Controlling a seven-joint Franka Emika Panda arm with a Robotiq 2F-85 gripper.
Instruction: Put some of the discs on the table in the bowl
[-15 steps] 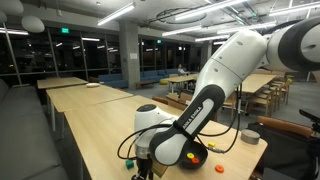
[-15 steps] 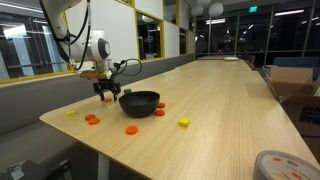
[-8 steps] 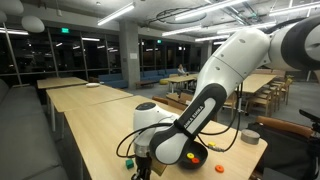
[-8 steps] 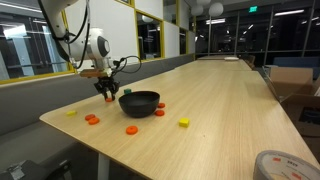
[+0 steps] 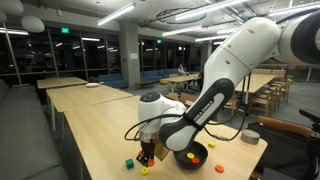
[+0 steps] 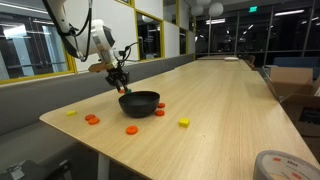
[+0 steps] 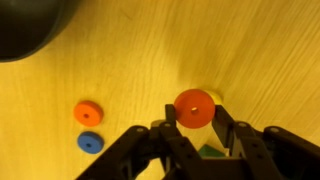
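Observation:
My gripper (image 7: 194,112) is shut on a red-orange disc (image 7: 194,106), held flat between the fingertips above the pale wood table (image 7: 260,50). In the wrist view the black bowl (image 7: 25,25) fills the top left corner, and an orange disc (image 7: 88,112) and a blue disc (image 7: 90,142) lie on the table below it. In an exterior view the gripper (image 6: 120,84) hangs just above the table beside the bowl (image 6: 139,102). More discs lie around the bowl: orange ones (image 6: 92,119) (image 6: 130,129), a red one (image 6: 159,112) and a yellow one (image 6: 70,113).
A small green cube (image 5: 128,163) and a yellow piece (image 5: 143,170) lie on the table under the gripper (image 5: 148,155). Another yellow piece (image 6: 184,122) sits past the bowl. Cables trail from the arm (image 5: 215,100). The table edge (image 6: 60,128) runs close to the discs.
The gripper has shut on the red-orange disc and risen from the table with it, moving towards the bowl.

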